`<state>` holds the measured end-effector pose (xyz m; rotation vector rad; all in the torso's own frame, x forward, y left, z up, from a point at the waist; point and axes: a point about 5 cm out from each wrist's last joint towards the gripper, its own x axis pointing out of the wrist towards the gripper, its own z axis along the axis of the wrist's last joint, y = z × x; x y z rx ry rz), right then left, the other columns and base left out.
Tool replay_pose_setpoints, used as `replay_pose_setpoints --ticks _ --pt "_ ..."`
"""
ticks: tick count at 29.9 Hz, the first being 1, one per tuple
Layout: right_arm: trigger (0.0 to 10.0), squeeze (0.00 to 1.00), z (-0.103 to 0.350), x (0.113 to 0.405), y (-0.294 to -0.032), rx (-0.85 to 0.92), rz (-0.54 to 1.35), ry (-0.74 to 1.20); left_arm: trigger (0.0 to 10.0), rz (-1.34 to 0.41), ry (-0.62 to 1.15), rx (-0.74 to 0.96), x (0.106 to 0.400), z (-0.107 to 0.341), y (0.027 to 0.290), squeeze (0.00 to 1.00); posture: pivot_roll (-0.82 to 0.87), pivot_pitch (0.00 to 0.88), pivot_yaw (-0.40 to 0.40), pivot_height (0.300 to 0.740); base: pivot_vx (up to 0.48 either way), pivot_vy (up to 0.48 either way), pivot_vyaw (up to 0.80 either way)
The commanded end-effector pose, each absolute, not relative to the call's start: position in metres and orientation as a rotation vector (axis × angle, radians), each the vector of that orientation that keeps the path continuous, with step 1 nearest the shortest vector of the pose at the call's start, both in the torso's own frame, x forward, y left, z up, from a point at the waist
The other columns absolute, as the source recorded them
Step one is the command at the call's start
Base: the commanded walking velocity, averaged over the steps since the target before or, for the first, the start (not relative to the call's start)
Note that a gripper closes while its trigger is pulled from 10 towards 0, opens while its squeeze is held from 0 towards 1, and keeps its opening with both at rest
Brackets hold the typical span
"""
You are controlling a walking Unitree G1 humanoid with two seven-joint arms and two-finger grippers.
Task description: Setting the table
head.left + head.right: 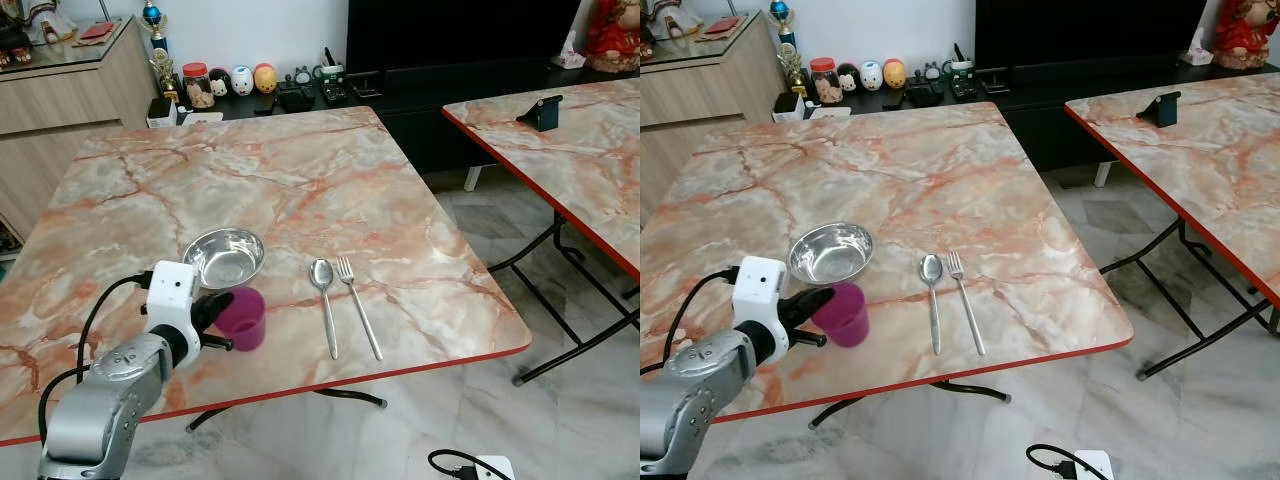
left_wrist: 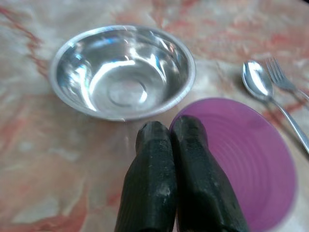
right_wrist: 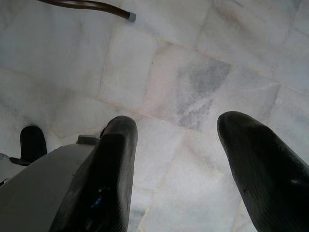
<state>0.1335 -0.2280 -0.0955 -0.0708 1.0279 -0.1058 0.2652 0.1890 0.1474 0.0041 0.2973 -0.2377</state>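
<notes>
The square folding table with the orange-veined marble top and red rim (image 1: 300,170) carries a nearly finished setting, everything gathered at its near edge where a diner would sit. Just beyond the left gripper (image 2: 170,140) sits the round polished steel bowl (image 2: 123,70), empty. The translucent purple plastic cup (image 2: 241,159) stands upright right beside the jaws, its rim pinched between both black fingers. The jaws are pressed together, gripping the rim, so my guess is the cup is about to be lifted. Further off to the cup's side lie the steel spoon (image 1: 323,300) and steel fork (image 1: 357,303), parallel, handles toward the edge. The right gripper (image 3: 176,164) hangs over the pale marble floor tiles (image 3: 193,63), jaws wide apart, idle. The cup's base shows below the left fingers.
</notes>
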Motion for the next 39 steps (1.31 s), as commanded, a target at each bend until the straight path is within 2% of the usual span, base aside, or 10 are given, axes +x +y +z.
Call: replay_pose_setpoints --ticks 1,7,11,15,16,17,18,26,33,39 --pt "10.0 0.00 -0.095 0.135 -0.229 -0.080 -0.096 1.030 0.0 -0.222 0.235 -0.016 0.264 0.158 0.192 0.00 0.03 0.000 0.010 0.740 0.000 0.000 0.00" --pt "10.0 0.00 -0.095 0.135 -0.229 -0.078 -0.092 1.031 0.0 -0.243 0.175 -0.088 0.262 0.166 0.191 0.00 0.03 0.000 0.008 0.740 0.000 0.000 0.00" --pt "10.0 0.00 -0.095 0.135 -0.229 -0.075 -0.089 1.033 0.0 -0.315 0.079 -0.174 0.258 0.184 0.190 0.00 0.04 0.000 0.008 0.740 0.000 0.000 0.00" --pt "10.0 0.00 -0.095 0.135 -0.229 -0.074 -0.085 1.034 0.0 -0.315 0.009 -0.200 0.259 0.195 0.195 0.00 0.04 0.000 0.004 0.740 0.000 0.000 0.00" --pt "10.0 0.00 -0.095 0.135 -0.229 -0.074 -0.083 1.034 4.8 -0.291 -0.025 -0.212 0.260 0.199 0.198 0.00 0.04 0.000 0.002 0.740 0.000 0.000 0.00" --pt "10.0 0.00 -0.095 0.135 -0.229 -0.074 -0.083 1.034 4.8 -0.282 -0.036 -0.215 0.261 0.201 0.198 0.00 0.04 0.000 0.002 0.740 0.000 0.000 0.00" --pt "10.0 0.00 -0.095 0.135 -0.229 -0.074 -0.083 1.034 10.0 -0.263 -0.054 -0.216 0.262 0.203 0.198 0.00 0.04 0.000 0.002 0.740 0.000 0.000 0.00" --pt "10.0 0.00 -0.094 0.135 -0.231 -0.069 -0.118 1.009 10.0 0.034 -0.122 -0.233 0.263 0.176 0.191 0.00 0.01 0.000 -0.001 0.740 0.000 0.000 0.00" --pt "10.0 0.00 -0.094 0.134 -0.233 -0.082 -0.118 1.011 10.0 0.153 -0.219 -0.140 0.258 0.178 0.199 0.00 0.02 0.000 -0.018 0.740 0.000 0.000 0.00" --pt "10.0 0.00 -0.093 0.133 -0.235 -0.083 -0.130 1.005 10.0 0.178 -0.249 -0.118 0.255 0.178 0.206 0.00 0.01 0.000 -0.019 0.740 0.000 0.000 0.00"
